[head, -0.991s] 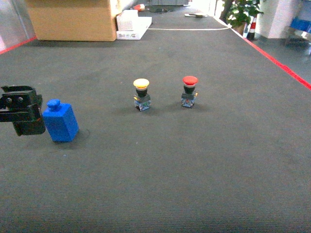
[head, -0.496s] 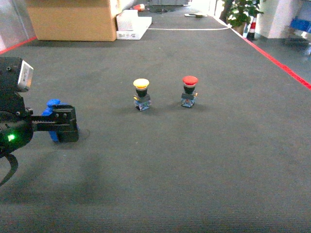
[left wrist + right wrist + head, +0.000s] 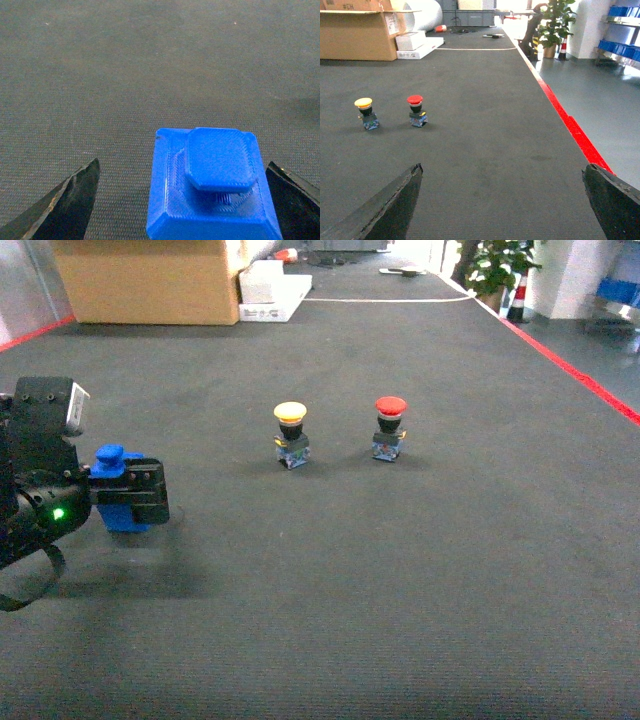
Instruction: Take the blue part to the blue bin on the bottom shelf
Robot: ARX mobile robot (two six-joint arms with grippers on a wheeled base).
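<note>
Head view, left tool (image 3: 135,492) half-hiding blue part (image 3: 117,488)

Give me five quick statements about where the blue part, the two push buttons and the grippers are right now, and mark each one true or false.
1. The blue part sits between the open fingers of the left gripper. True.
2. The right gripper holds the red button. False: it is open and empty, with the button far off on the mat.
3. The yellow button stands left of the red one in the head view. True.
4. The blue part lies tipped on its side. False: it stands upright, knob up.
5. A cardboard box stands at the far left. True.
</note>
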